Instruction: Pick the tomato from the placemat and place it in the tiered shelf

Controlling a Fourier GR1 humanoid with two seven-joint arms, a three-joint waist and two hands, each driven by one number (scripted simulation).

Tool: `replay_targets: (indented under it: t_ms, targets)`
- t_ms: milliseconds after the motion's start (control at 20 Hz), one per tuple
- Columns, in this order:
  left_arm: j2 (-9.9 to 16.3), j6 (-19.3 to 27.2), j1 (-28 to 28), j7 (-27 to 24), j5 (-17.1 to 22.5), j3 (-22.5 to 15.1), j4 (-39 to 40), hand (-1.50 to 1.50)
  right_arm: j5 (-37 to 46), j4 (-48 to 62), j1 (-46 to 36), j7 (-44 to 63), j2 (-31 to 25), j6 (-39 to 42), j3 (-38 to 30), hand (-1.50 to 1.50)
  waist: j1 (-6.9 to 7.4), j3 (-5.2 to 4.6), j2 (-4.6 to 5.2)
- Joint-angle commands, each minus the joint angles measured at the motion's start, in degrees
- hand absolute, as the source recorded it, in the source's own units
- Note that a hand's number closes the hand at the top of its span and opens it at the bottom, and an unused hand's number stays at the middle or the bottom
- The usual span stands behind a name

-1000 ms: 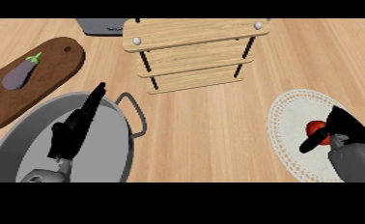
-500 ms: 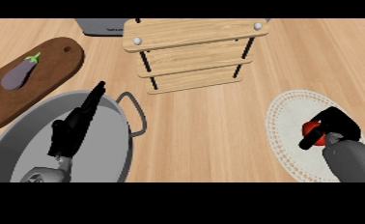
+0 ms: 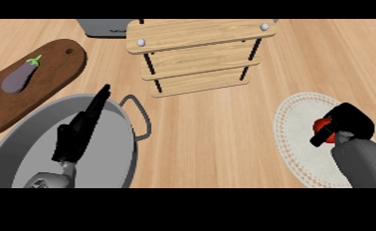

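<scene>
Vs. prior frame: right hand [image 3: 343,122] shifted slightly toward view's right edge, fingers now curled over the tomato [image 3: 325,130] from above; tomato mostly covered, only a red patch visible at hand's left side. Tomato gripped, just starting to lift off the placemat [image 3: 297,140], near placemat's middle. Left hand [image 3: 82,125] unchanged, fingers straight, relaxed, pointing away from robot, nothing held.

Near, left: large grey pot [image 3: 103,160] w/ loop handle on its right side. Left hand hovers over pot's opening. Pot interior shows bare grey bottom; contents otherwise not discernible.

Near, right: round white placemat w/ lace-type rim, lying flat on the wood surface [image 3: 213,140]; partly covered by right forearm.

Mid, left: dark wood cutting board [image 3: 55,75] carrying one purple eggplant [image 3: 21,77], green stem pointing away from robot. Board's near end runs out of view at left edge.

Far, centre: tiered shelf [image 3: 198,56], light wood tiers on black uprights, well apart from placemat. Tiers bare.

Far, behind shelf's left corner: grey appliance [image 3: 106,27], only partly in view.
</scene>
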Motion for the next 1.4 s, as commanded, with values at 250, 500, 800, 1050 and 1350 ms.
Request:
replay_targets:
  t_ms: [250,500,800,1050,1350]
  targets:
    - [-0.9,0.4,2.8,2.0,-0.6,-0.1,3.1,0.0,3.6,-19.0,1.4,-4.9,6.6,1.0,11.4,1.5,-0.67,-0.4,0.39]
    - [0.0,-0.5,4.8,2.5,0.7,1.1,1.4,0.0,7.1,-36.5,3.8,-3.9,7.6,3.6,20.3,1.5,-1.56,-0.41,-0.05]
    - [0.4,-0.3,3.8,5.7,0.4,1.2,-1.3,0.0,10.3,-57.7,1.9,4.4,4.6,7.0,16.9,1.5,-1.58,-0.31,0.13]
    - [-0.2,-1.4,-0.4,6.0,0.2,1.6,2.0,0.0,8.9,-62.7,-7.0,8.6,8.5,11.1,10.8,1.5,-0.56,-0.35,0.82]
    - [-0.4,-2.7,1.6,2.2,0.0,2.1,2.7,0.0,8.6,-53.6,-20.6,9.4,11.4,14.3,4.7,1.5,0.59,-0.38,1.03]
